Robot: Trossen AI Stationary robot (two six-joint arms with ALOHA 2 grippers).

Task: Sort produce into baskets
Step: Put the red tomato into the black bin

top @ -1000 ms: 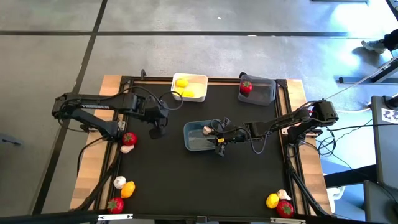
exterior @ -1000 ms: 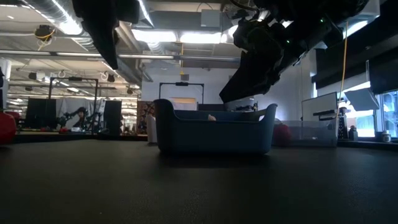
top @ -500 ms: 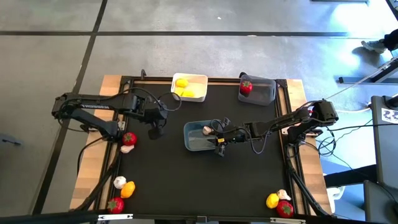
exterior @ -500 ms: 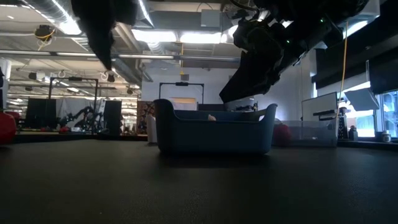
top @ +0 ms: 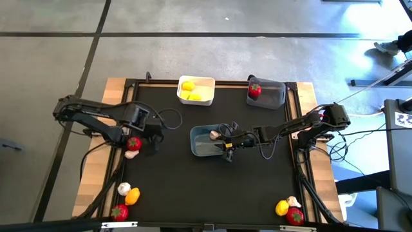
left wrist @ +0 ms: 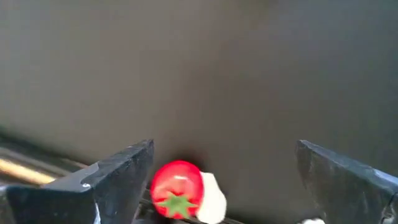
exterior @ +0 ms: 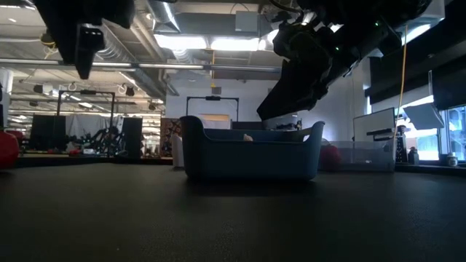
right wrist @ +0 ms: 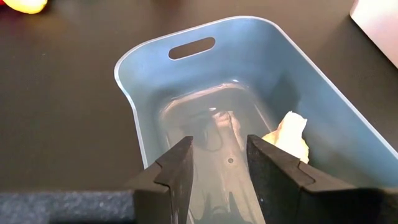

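So the left gripper has swung back toward the tomato and garlic at mid-left, jaws wide and empty, probably the next pick. White bin: yellow pieces. Blue bin, centre: one garlic bulb, right gripper half-open over it, holding nothing. Grey bin: a tomato.

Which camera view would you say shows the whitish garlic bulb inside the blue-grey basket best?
The right wrist view: the whitish garlic bulb lies close-up against the blue-grey basket wall. The high view shows a speck, the low view only its top; the left wrist view misses it.
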